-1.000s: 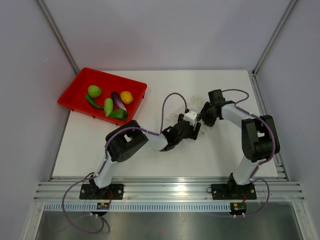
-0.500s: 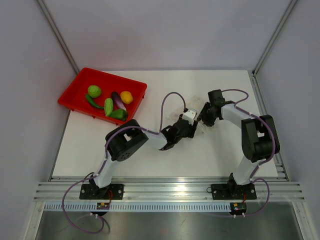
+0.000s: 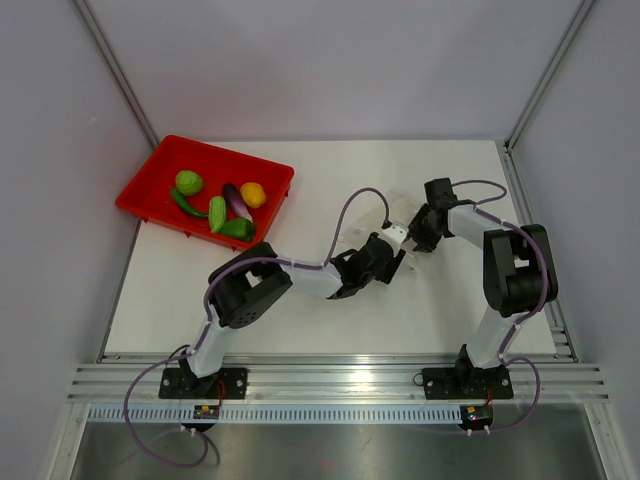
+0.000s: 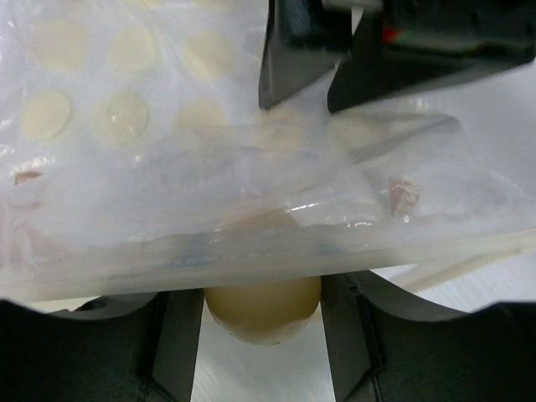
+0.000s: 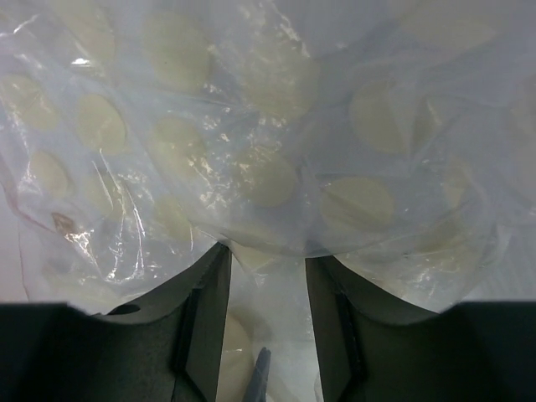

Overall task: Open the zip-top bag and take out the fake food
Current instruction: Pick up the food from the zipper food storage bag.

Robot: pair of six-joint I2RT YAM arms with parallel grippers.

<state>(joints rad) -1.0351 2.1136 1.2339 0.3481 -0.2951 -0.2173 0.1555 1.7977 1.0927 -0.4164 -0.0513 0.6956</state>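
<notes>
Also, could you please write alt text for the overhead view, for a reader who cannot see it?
The left gripper and right gripper of two black arms meet at a clear zip-top bag on a white table. Fake food lies in a red tray, back left.

Top view: bright, even overhead light; faint soft shadows on table [image 3: 330,170]; sharp. Wrist views: zip-top bag [image 5: 276,167] close to lens (milky, blurred), small white glints on crinkles.

Left arm [image 3: 300,276] and right arm [image 3: 466,222] reach inward, left fingers [image 4: 100,352] clamped, right fingers part open
</notes>
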